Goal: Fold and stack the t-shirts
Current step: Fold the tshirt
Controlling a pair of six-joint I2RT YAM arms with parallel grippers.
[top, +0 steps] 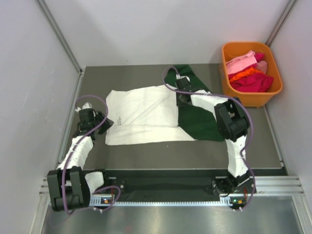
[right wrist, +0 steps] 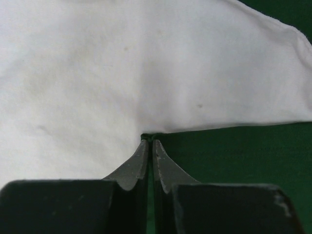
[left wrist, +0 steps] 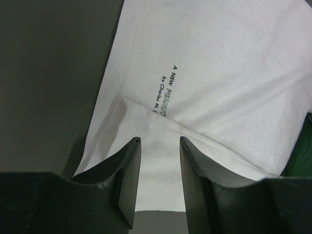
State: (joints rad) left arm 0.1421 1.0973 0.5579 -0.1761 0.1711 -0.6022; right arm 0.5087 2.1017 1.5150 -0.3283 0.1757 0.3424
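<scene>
The cream-white t-shirt lies spread on the table, its black lettering towards the left end. The dark green t-shirt lies to its right, partly over it. My left gripper is open at the white shirt's left edge, its jaws apart over a folded corner of white cloth. My right gripper is shut on an edge of the dark green t-shirt, where green cloth meets the white t-shirt.
An orange basket holding pink, orange and red cloth stands at the back right. Grey walls close in on the left, back and right. A metal rail runs along the table's front edge.
</scene>
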